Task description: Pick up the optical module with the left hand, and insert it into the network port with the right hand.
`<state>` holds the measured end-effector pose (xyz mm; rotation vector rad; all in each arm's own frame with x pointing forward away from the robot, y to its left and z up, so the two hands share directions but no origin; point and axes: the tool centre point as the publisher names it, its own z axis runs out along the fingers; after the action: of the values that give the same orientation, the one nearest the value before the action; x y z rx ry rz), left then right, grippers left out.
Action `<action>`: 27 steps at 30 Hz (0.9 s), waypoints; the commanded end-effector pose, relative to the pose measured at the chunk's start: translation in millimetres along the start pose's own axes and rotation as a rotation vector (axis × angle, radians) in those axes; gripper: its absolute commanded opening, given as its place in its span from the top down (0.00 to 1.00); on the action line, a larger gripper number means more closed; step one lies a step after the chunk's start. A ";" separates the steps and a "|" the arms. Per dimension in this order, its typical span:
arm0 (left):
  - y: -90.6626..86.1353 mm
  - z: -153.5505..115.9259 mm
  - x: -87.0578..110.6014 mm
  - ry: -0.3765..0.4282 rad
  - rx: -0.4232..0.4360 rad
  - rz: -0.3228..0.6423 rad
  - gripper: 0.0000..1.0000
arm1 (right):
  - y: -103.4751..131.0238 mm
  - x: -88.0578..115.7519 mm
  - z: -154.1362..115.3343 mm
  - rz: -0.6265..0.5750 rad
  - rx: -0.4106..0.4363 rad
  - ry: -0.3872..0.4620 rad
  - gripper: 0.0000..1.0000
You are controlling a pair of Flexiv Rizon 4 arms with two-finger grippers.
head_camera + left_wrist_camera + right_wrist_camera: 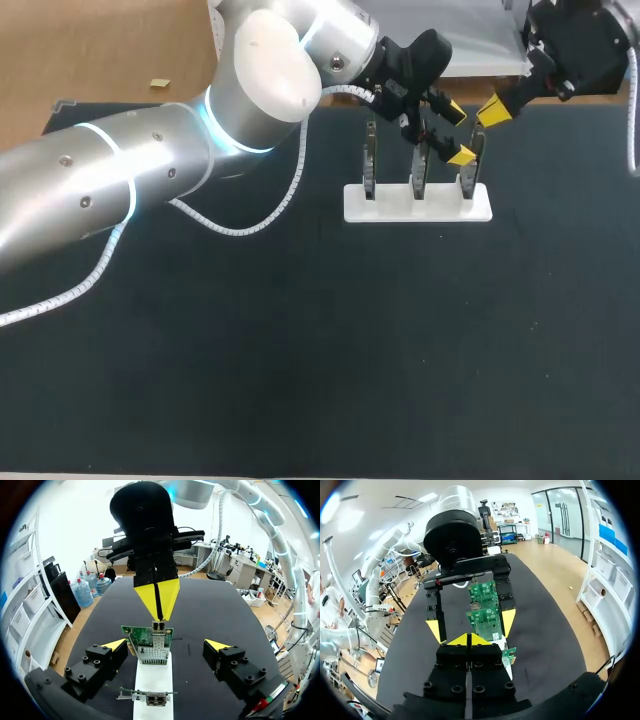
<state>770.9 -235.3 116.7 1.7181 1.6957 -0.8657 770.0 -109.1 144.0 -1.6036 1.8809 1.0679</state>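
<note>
Three green network cards stand upright in a white stand [418, 203]. My left gripper [458, 133] is open and straddles the rightmost card [150, 636] without touching it; its yellow fingertips [116, 644] stand wide on either side. A small metal optical module [159, 626] sticks out of the card's metal port cage [152, 654]. My right gripper [157, 600] is shut, with its joined yellow tips resting right at the module's outer end. In the right wrist view my right gripper [469, 639] sits just before the cards [487, 620], framed by the left gripper's fingers [508, 620].
The black mat [300, 350] covers the table around the stand. The left arm [150, 170] and its white cable [240, 225] stretch across the mat's left half. The other two cards [370, 165] stand beside and under the left wrist.
</note>
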 end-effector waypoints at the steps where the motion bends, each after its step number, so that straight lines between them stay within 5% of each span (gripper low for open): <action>1: 1.2 -0.1 -1.6 0.007 0.002 -0.003 0.00 | -4.7 5.3 6.5 -0.002 -0.003 -0.008 1.00; 27: 9.6 -19.0 -14.4 0.009 -0.039 0.048 0.00 | -3.3 -16.6 -24.9 -0.058 0.082 -0.088 1.00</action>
<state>782.0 -232.2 131.6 1.7260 1.6555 -0.8088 788.3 -116.5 169.2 -1.5427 1.7864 1.0260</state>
